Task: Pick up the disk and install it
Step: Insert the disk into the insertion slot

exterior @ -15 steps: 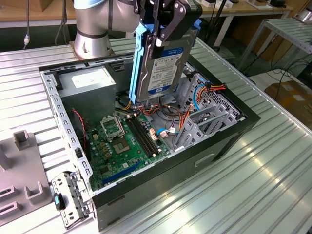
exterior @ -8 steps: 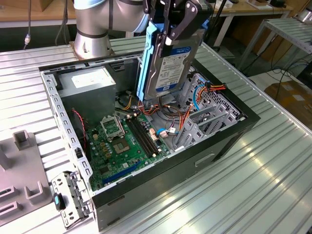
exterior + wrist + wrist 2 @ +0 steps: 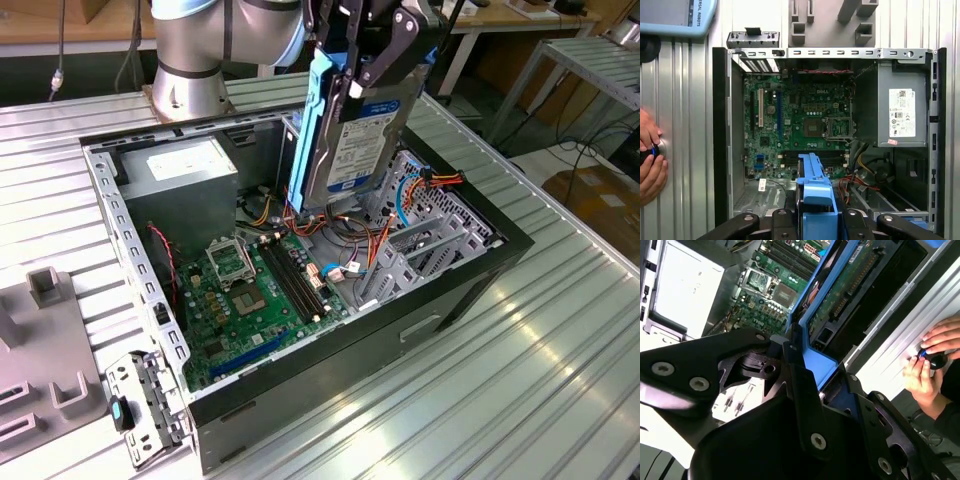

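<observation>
Your gripper (image 3: 362,75) clamps the disk (image 3: 352,145) upright over the open computer case (image 3: 300,385); installing it calls for careful alignment.

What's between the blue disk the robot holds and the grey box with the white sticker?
A bunch of coloured wires, seen in the exterior view. The pincer grips the disk on one side; the grey box sits on the other.

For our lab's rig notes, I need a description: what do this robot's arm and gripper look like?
The arm is made of thick, rounded silver-grey metal cylinders. One joint carries a light blue cap. The gripper is matt black, built of flat, angular linkage bars joined by silver screw heads, which appear in both wrist views.
</observation>
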Controlling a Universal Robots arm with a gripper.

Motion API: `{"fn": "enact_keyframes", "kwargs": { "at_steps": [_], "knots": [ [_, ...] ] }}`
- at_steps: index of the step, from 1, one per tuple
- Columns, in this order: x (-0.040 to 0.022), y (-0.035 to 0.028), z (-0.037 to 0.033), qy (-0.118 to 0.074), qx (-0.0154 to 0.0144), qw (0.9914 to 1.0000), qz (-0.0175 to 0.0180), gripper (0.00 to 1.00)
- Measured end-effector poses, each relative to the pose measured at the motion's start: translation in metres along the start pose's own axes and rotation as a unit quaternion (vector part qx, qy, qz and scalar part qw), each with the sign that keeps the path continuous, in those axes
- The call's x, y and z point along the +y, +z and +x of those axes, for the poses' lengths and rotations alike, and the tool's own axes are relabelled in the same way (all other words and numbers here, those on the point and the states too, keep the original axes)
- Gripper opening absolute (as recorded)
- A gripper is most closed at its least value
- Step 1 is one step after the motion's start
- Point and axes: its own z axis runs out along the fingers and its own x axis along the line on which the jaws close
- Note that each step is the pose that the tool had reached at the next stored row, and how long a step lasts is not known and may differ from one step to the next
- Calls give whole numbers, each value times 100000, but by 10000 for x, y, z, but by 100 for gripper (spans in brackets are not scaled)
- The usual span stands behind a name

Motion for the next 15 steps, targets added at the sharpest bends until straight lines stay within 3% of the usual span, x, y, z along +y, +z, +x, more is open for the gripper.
{"fn": "enact_keyframes", "kwargs": {
  "at_steps": [5, 7, 10, 13, 15],
  "knots": [
    [-7, 8, 250, 0, 117, 100000, -2, 37],
    [-39, 12, 274, 3, 198, 100000, -2, 37],
    [-139, 17, 283, -3, 196, 100000, 5, 37],
    [-259, 20, 286, 0, 201, 100000, 0, 37],
    [-380, 24, 287, 2, 203, 100000, 0, 37]
  ]
}}
